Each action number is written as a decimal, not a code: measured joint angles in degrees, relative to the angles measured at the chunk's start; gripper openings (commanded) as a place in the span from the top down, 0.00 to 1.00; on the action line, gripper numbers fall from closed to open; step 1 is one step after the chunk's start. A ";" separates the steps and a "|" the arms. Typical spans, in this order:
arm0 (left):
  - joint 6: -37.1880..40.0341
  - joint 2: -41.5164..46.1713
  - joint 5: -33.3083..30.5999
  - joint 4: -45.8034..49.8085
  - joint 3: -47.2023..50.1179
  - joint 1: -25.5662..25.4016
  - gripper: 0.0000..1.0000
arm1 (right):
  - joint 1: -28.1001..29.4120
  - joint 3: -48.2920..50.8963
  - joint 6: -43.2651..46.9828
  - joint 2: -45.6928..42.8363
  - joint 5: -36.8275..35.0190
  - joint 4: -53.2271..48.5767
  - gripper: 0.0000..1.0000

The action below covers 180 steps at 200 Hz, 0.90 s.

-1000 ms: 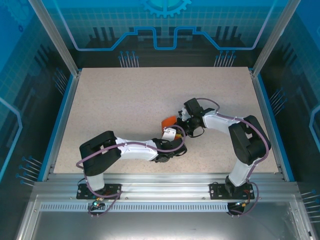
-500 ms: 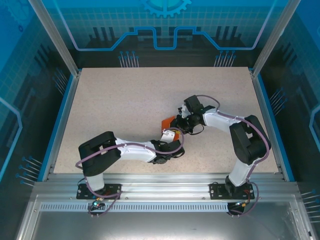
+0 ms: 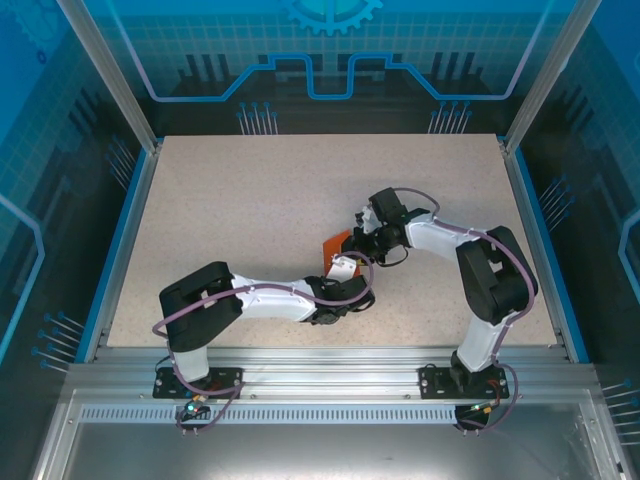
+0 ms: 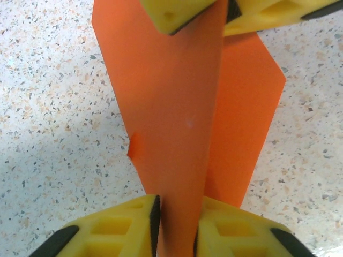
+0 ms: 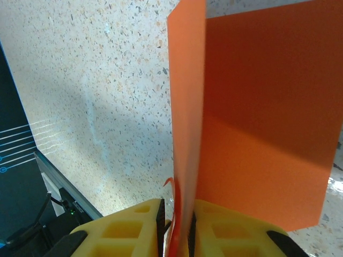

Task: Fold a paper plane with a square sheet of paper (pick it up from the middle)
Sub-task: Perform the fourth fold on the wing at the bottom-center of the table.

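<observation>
The orange square sheet of paper [image 3: 333, 244] is folded into a narrow creased shape like a paper plane, and hangs just above the tabletop mid-table. In the left wrist view its upright centre fold [image 4: 171, 107] runs from my left gripper [image 4: 176, 206] up to my right gripper [image 4: 225, 16], with one flap [image 4: 244, 118] spread to the right. My left gripper [image 3: 345, 262] is part open around the near end of that fold. My right gripper [image 3: 358, 243] is shut on the other end, the fold [image 5: 185, 107] standing edge-on between its pads [image 5: 178, 214] and a wide flap [image 5: 262, 123] to the right.
The speckled table [image 3: 250, 200] stretches wide to the back and left. Blue rails [image 3: 120, 240] and glass walls bound it. The two arms meet nose to nose at the centre, cables looping by the wrists.
The right gripper has edged slightly left and back, and the paper has shifted a little with it. The left gripper has stayed almost in place on the fold.
</observation>
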State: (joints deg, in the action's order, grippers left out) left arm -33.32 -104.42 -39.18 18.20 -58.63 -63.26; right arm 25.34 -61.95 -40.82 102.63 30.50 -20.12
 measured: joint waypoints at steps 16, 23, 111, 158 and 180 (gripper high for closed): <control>0.28 -0.13 0.02 0.13 0.00 0.00 0.83 | 0.00 -0.02 0.00 0.28 0.00 0.00 0.80; 0.28 -0.20 0.00 0.26 0.00 0.00 0.83 | 0.00 -0.02 0.00 0.37 0.00 0.00 0.79; -0.66 0.07 3.10 -1.53 2.54 1.27 0.88 | -0.02 -0.02 0.66 0.46 -0.02 -0.39 0.72; -0.13 4.68 11.26 -9.53 8.96 4.57 0.88 | -1.36 1.01 1.51 -1.92 -0.13 -1.05 0.56; -0.13 6.62 15.63 -13.55 12.02 6.40 0.87 | -2.93 2.93 1.97 -5.22 -0.26 -1.36 0.52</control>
State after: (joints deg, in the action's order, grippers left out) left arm -33.45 -97.80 -23.55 4.64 -46.61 -56.86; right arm 22.41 -59.02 -38.85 97.41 30.24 -21.47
